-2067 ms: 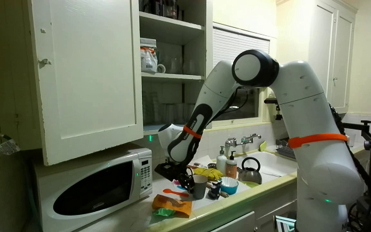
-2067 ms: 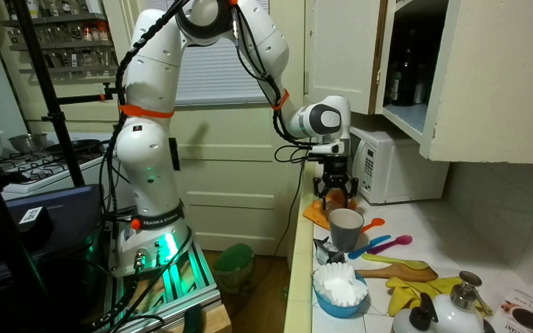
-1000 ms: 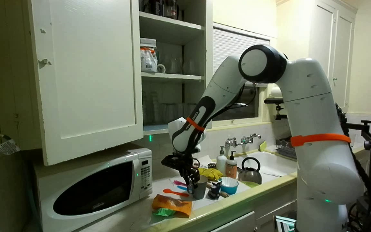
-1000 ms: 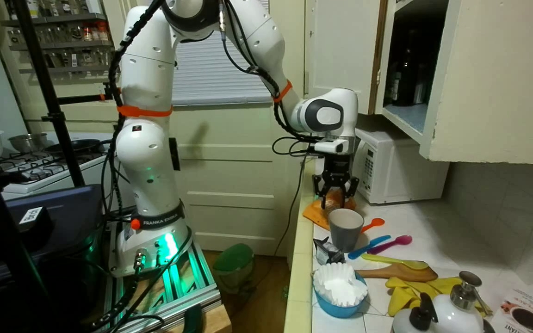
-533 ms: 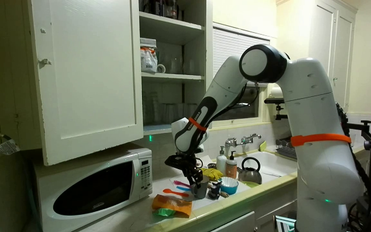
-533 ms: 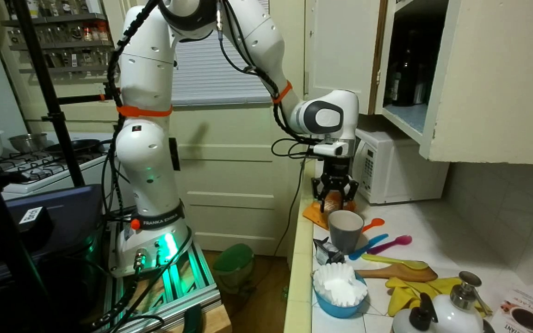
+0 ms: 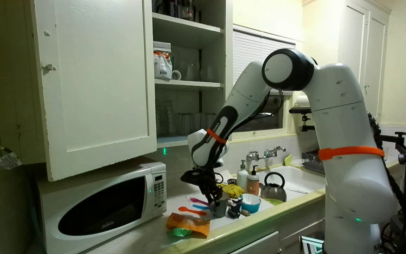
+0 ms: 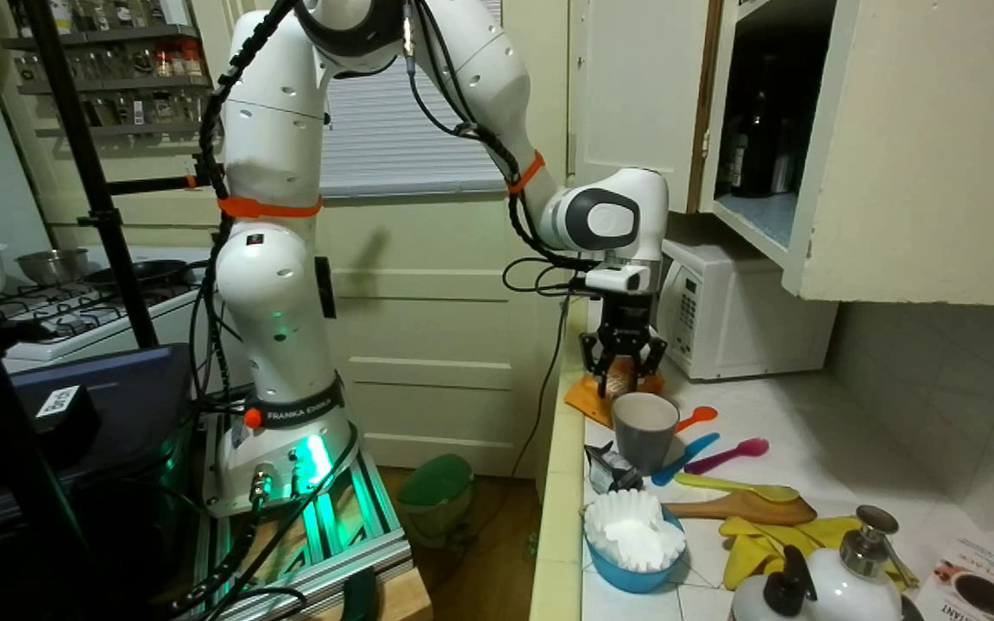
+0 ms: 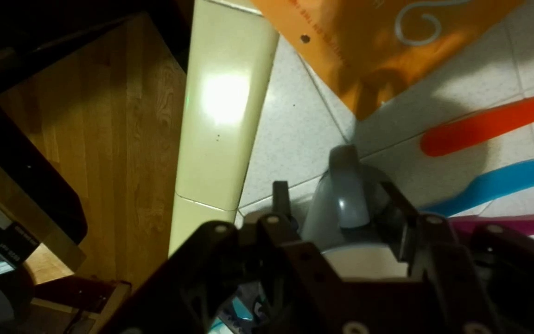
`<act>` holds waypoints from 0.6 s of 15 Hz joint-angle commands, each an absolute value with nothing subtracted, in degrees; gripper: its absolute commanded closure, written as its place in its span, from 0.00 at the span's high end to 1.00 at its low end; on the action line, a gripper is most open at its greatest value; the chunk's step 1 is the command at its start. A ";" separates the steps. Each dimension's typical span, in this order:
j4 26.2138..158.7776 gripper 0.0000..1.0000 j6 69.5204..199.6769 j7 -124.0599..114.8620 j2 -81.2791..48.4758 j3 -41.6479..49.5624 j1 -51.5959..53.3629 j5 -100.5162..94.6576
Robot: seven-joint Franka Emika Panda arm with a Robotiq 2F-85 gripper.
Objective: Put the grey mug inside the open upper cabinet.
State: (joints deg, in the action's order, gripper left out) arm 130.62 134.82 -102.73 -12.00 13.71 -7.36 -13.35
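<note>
The grey mug (image 8: 645, 435) stands upright on the counter, with its handle (image 9: 348, 195) turned toward my gripper. Seen from the wrist, my gripper (image 9: 334, 190) has its fingers apart on either side of that handle, and a gap shows between handle and fingers. In both exterior views the gripper (image 7: 217, 201) points down at the mug's handle side, low over the counter. Part of the mug's body and rim is hidden behind the gripper in the wrist view. Above the counter is the open upper cabinet (image 7: 189, 84), its door swung out and its shelves holding glasses and a bag.
A white microwave (image 7: 100, 208) sits below the cabinet door. Around the mug lie an orange packet (image 9: 387, 51), a red spoon (image 9: 489, 125), a blue spoon (image 9: 508, 183), a small black item (image 7: 235, 209) and a teal bowl (image 8: 631, 576). A kettle (image 7: 273, 190) is by the sink.
My gripper has come closer to the mug, and its fingers are now around the handle. The mug has shifted very slightly toward the sink side. The blue spoon beside it has turned a little.
</note>
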 commanded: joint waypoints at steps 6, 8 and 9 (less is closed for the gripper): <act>131.56 0.44 134.86 -96.35 -11.12 13.69 -6.88 -14.29; 131.49 0.47 134.98 -95.21 -11.31 13.89 -6.98 -14.53; 131.53 0.46 135.34 -94.55 -11.46 13.94 -7.01 -14.54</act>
